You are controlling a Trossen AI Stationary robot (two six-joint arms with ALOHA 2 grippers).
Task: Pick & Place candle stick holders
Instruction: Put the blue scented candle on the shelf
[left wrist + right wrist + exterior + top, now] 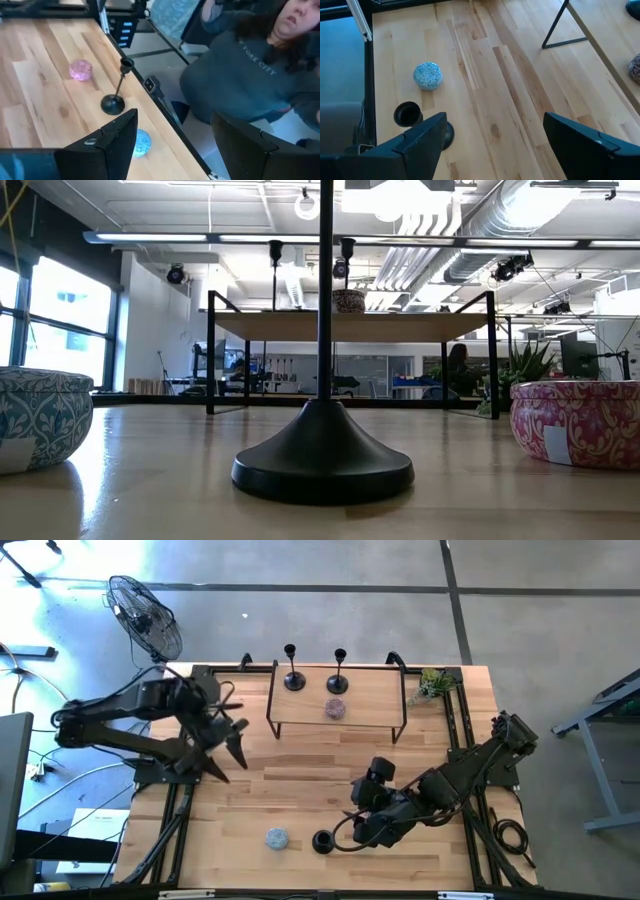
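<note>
- Two holders [292, 678] [339, 682] stand on the raised shelf [300, 710]; the third holder [322, 840] stands on the table [300, 790] near its front edge.
- Right gripper [352, 818] hovers just beside that third holder, fingers [420, 137] open, holding nothing.
- Left gripper [232, 740] moves over the table's left side, fingers open.
- The step looks like reaching for the last holder; next, the right gripper should stay still while the left arm moves.

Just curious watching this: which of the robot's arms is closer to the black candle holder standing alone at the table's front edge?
The right. Its end effector sits just beside the candle holder. The left end effector is far off, across the table near the shelf.
</note>
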